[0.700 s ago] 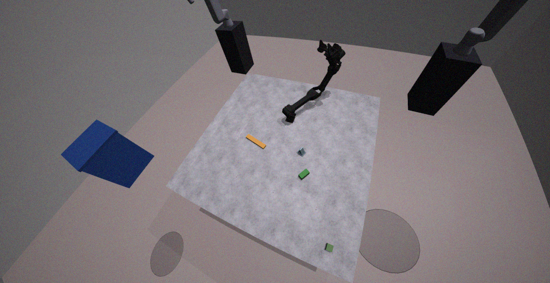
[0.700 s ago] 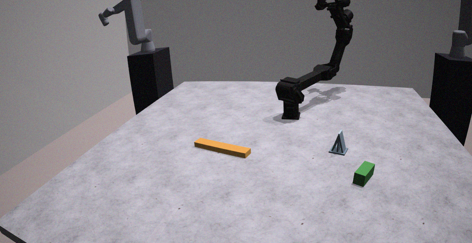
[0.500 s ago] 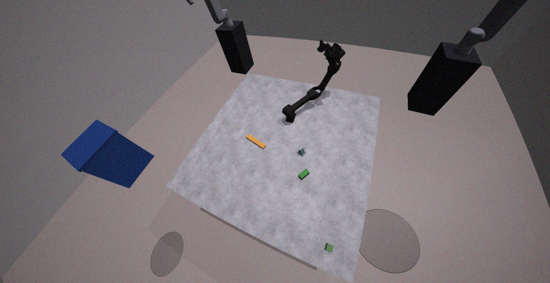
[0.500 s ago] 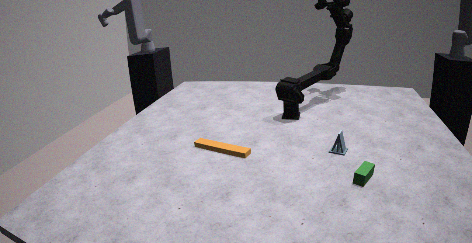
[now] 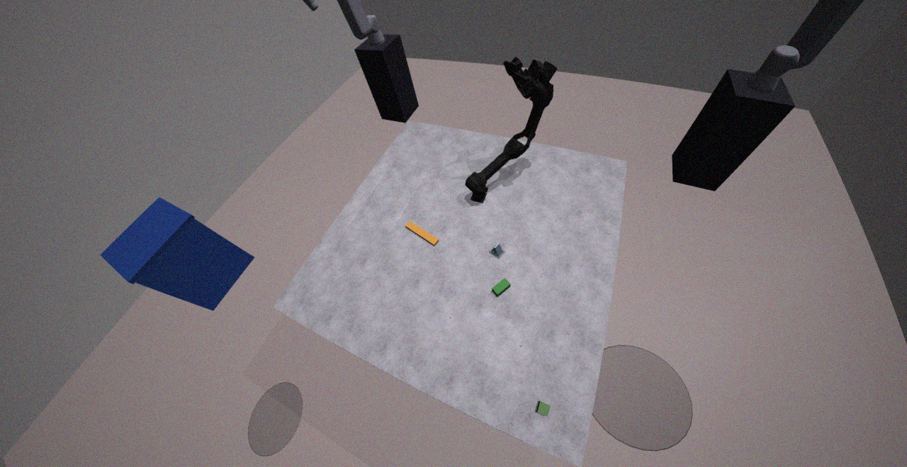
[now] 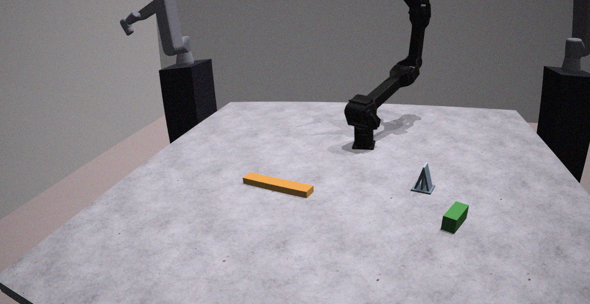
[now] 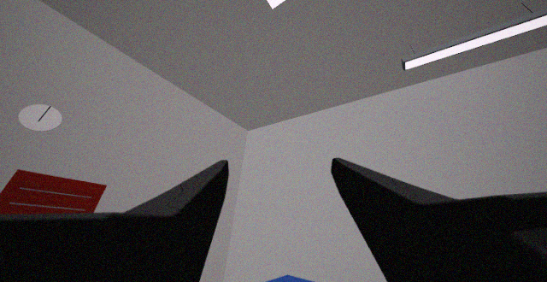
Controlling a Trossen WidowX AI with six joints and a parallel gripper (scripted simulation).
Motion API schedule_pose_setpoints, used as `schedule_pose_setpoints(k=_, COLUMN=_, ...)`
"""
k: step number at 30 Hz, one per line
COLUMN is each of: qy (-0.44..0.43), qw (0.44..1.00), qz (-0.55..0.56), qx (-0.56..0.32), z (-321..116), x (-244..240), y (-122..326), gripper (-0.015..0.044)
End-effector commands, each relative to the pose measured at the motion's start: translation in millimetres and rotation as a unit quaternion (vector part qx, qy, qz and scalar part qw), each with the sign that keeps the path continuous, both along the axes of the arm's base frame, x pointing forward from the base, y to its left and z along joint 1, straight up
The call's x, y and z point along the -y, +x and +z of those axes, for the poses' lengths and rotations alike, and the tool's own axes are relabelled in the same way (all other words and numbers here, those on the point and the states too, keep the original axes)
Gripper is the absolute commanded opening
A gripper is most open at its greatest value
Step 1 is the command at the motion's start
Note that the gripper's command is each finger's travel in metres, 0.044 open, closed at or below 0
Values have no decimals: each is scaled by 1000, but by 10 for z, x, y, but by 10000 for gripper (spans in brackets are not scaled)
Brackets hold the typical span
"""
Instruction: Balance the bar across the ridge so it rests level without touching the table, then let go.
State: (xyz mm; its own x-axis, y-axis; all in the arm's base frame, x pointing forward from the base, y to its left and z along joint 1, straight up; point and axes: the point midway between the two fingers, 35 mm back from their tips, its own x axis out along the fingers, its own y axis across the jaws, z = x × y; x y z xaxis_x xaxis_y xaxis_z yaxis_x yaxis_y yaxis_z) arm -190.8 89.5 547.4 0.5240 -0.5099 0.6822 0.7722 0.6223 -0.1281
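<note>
Bar [image 5: 421, 233] [image 6: 278, 184], orange, flat on surface [image 5: 443, 312] [image 6: 255, 252], left of ridge [image 5: 497, 250] [image 6: 423, 179]; presumably stiff, light; best gripped mid-length across its narrow width; end effector [image 7: 280, 166], nothing held, fingers wide apart.

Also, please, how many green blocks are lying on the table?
2. One green block lies near the small ridge; the paler one is near a table corner, seen only from the top. Others could be hidden.
</note>
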Motion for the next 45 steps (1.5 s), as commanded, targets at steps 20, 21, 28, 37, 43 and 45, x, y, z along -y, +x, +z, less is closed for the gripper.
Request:
schedule_pose_setpoints(k=20, qy=33, qw=974, qz=-41, qx=-220, z=253, x=827, y=1457, gripper=315)
schedule_pose_setpoints(k=21, qy=33, qw=971, qz=-44, qx=-234, z=248, x=872, y=1533, gripper=315)
schedule_pose_setpoints(k=28, qy=28, qw=942, qz=-61, qx=-329, z=171, x=1186, y=2052, gripper=315)
schedule_pose_setpoints(k=37, qy=15, qw=892, qz=-58, qx=-449, z=-66, x=1560, y=2710, gripper=315)
schedule_pose_setpoints(k=43, qy=5, qw=851, qz=-51, qx=-523, z=-293, x=1795, y=3117, gripper=315)
schedule_pose_setpoints(k=45, qy=1, qw=836, qz=-49, qx=-546, z=-380, x=1871, y=3246, gripper=315)
